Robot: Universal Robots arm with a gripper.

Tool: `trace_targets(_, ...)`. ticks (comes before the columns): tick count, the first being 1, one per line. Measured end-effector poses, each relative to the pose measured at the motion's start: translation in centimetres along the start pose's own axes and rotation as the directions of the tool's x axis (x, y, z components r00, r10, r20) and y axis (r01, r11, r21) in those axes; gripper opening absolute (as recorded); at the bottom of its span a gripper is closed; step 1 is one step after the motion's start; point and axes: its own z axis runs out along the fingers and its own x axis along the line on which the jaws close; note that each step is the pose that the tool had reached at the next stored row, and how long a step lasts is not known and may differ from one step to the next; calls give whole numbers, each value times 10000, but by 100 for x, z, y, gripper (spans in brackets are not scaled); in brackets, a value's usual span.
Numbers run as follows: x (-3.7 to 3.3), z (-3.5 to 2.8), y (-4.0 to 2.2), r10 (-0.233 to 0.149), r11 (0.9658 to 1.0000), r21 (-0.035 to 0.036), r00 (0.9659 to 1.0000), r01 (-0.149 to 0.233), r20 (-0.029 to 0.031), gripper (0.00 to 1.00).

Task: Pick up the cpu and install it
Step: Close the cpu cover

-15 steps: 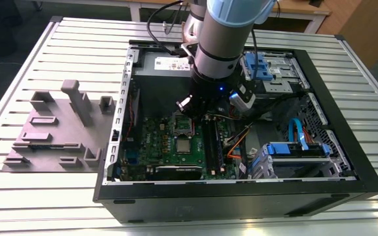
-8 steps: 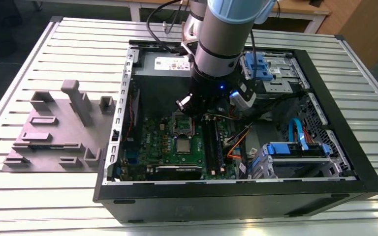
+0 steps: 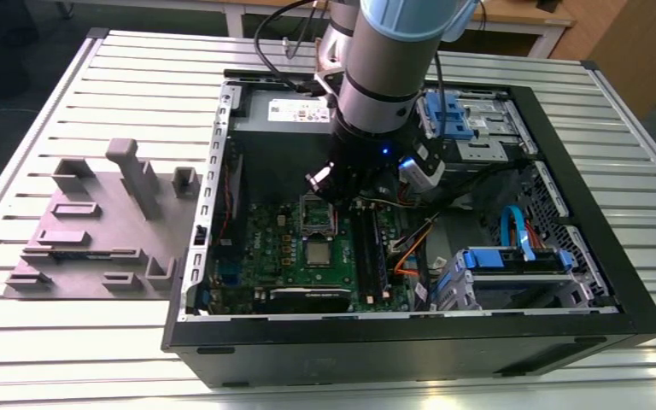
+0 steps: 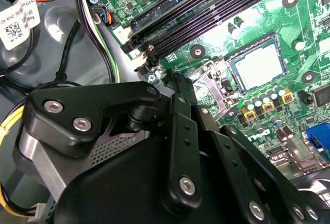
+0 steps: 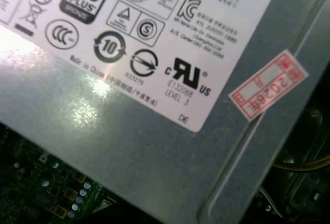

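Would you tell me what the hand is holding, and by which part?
Nothing, it seems: the small silvery-grey square cpu lies in its metal-framed socket.

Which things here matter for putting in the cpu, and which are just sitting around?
For the job: cpu, lying in its socket; gripper above the motherboard.
Just there: power supply; memory slots; blue drive cage; grey fixture block on the table.
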Motion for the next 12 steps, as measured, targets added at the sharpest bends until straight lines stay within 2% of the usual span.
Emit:
trace_targets(8,-19,52,-10,9,10000,-11,10000,-9,6,10)
trace_targets(12,-21,56,-10,9,10000,-11,10000,-9,6,10)
